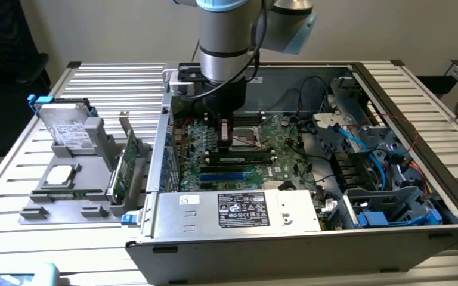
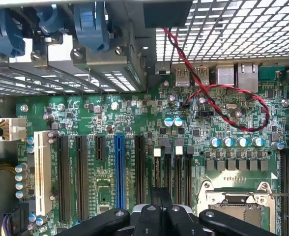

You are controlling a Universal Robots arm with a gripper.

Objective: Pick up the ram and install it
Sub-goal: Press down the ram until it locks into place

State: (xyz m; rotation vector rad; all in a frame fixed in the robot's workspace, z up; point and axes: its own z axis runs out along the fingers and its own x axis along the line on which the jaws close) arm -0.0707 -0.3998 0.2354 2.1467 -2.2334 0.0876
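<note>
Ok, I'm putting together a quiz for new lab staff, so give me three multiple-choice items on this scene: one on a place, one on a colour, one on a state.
1. Where is the gripper?
A) outside the computer case, off to the exterior view's left
B) down inside the computer case, over the motherboard
C) raised high above the case

2. What colour is the twisted wire looping over the motherboard?
A) red and black
B) yellow
C) white

3. How is the computer case?
A) closed up
B) lying flat with its inside open
C) standing upright, side panel on

Answers:
1 B, the arm reaches down between the case walls.
2 A, red and black strands show in the wrist view.
3 B, the motherboard and cables lie exposed.
</note>
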